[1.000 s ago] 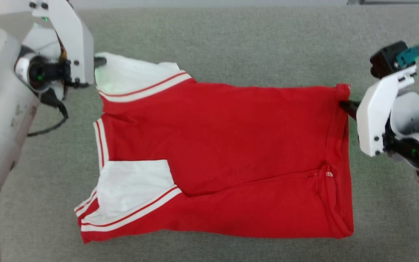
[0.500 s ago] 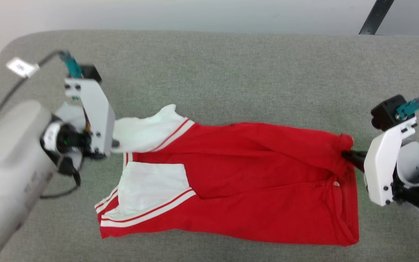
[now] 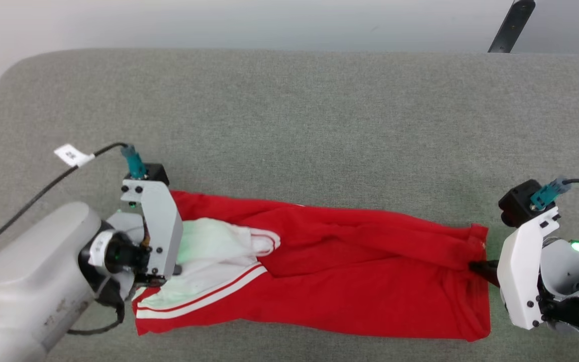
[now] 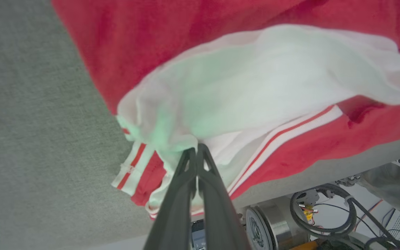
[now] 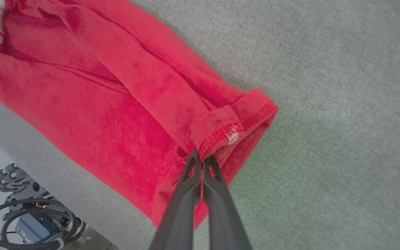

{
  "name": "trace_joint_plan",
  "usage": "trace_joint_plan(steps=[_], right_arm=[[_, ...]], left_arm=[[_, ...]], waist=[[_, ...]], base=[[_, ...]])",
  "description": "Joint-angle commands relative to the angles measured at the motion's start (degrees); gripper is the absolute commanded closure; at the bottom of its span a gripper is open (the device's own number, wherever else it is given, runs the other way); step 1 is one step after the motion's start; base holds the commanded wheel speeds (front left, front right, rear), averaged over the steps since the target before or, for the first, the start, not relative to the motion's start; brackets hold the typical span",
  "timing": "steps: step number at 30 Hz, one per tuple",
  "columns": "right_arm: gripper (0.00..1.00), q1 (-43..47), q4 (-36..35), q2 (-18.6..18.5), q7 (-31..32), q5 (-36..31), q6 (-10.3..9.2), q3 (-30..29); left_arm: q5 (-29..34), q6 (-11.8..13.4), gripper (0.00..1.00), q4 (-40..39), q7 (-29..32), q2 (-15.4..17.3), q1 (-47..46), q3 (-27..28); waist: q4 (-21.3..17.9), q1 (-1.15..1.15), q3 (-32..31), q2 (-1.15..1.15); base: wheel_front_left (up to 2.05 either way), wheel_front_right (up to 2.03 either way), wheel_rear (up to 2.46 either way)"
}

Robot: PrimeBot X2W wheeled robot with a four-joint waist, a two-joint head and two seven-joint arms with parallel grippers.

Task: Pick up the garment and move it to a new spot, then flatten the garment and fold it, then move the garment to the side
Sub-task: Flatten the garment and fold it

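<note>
Both my tools pinched on the red jersey shirt [image 3: 360, 281], folded along the near edge of the tabletop [image 3: 289, 125]
My left tool [image 4: 196, 150] is closed tight on the bunched white sleeve [image 4: 241, 86], which lies over the red body above the striped trim; my right tool [image 5: 202, 157] is closed on the stitched red hem [image 5: 236, 133] at the opposite end. The shirt lies as a long, rumpled band stretched between my tools, resting on the grey fabric
</note>
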Motion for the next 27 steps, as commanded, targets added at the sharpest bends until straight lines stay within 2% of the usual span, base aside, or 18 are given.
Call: trace_joint_plan(steps=[1,3,4,6,8,9,10,11,12,13,14,20,23,27], right_arm=[[1.0,0.77,-0.08,-0.09,0.2,0.17,-0.04,0.12],[1.0,1.17,0.04,0.03,0.46,0.16,-0.04,0.4],[1.0,1.39,0.27,0.03,0.75,0.08,-0.04,0.48],[1.0,1.58,0.24,0.09,0.92,-0.12,-0.04,0.56],[1.0,1.92,0.34,0.22,0.8,-0.44,-0.04,0.52],[1.0,1.96,0.31,0.15,0.63,-0.63,-0.04,0.61],[0.87,1.87,0.35,0.29,0.4,-0.7,-0.04,0.65],[0.8,1.93,0.55,0.5,0.37,-0.85,-0.04,0.57],[0.68,2.06,0.66,0.64,0.39,-1.01,-0.04,0.55],[0.52,2.1,0.62,0.93,0.4,-0.98,-0.04,0.6],[0.0,2.1,0.71,1.27,0.26,-0.85,-0.04,0.38],[0.0,3.13,-0.58,2.13,1.75,0.08,-0.04,-0.22],[0.0,3.88,-2.12,2.11,1.22,0.15,-0.04,-1.21],[0.0,5.05,-4.22,2.27,-1.61,-0.35,-0.04,-2.76]], left_arm=[[0.56,0.49,0.93,-0.08,0.21,0.5,0.85,-0.07],[0.59,1.04,0.77,-0.56,0.44,0.86,1.19,-0.35],[0.77,1.28,0.62,-0.85,0.63,1.03,1.43,-0.54],[0.95,1.51,0.48,-1.55,0.64,1.38,1.73,-0.7],[1.35,1.22,0.0,-2.46,-0.6,1.55,1.4,-0.28],[1.43,1.47,0.0,-2.54,-1.18,1.5,1.33,-0.08],[1.59,1.55,0.0,-2.68,-1.38,1.52,1.39,-0.14],[1.8,1.67,0.0,-2.81,-1.31,1.55,1.41,-0.31],[1.99,1.73,0.0,-2.95,-1.16,1.66,1.35,-0.51],[2.01,1.79,0.0,-3.06,-1.03,1.74,1.36,-0.56],[2.06,2.0,0.0,-3.15,-0.91,1.91,1.41,-0.57],[2.49,2.6,0.0,-4.49,-1.27,3.69,2.16,-0.56],[2.87,3.18,0.0,-5.23,-3.03,4.51,2.85,0.08],[4.27,2.54,0.0,-6.13,-7.12,5.28,3.8,0.74]], waist=[[-0.08,0.0,-0.09,0.0],[-0.26,0.0,-0.31,0.0],[-0.29,0.0,-0.43,0.0],[-0.33,0.0,-0.67,0.0],[-0.29,0.0,-0.91,0.0],[-0.23,0.0,-1.01,0.0],[-0.24,0.0,-1.12,0.0],[-0.18,0.0,-1.28,0.0],[-0.11,0.0,-1.44,0.0],[-0.08,0.0,-1.64,0.0],[-0.08,0.0,-1.88,0.0],[-0.11,0.0,-3.88,0.0],[-0.11,0.0,-5.02,0.0],[-0.21,0.0,-6.6,0.0]], base=[[0.0,0.0,0.0],[0.0,0.0,0.0],[0.0,0.0,0.0],[0.0,0.0,0.0],[0.0,0.0,0.0],[0.0,0.0,0.0],[0.0,0.0,0.0],[0.0,0.0,0.0],[0.0,0.0,0.0],[0.0,0.0,0.0],[0.0,0.0,0.0],[0.0,0.0,0.0],[0.0,0.0,0.0],[0.0,0.0,0.0]])
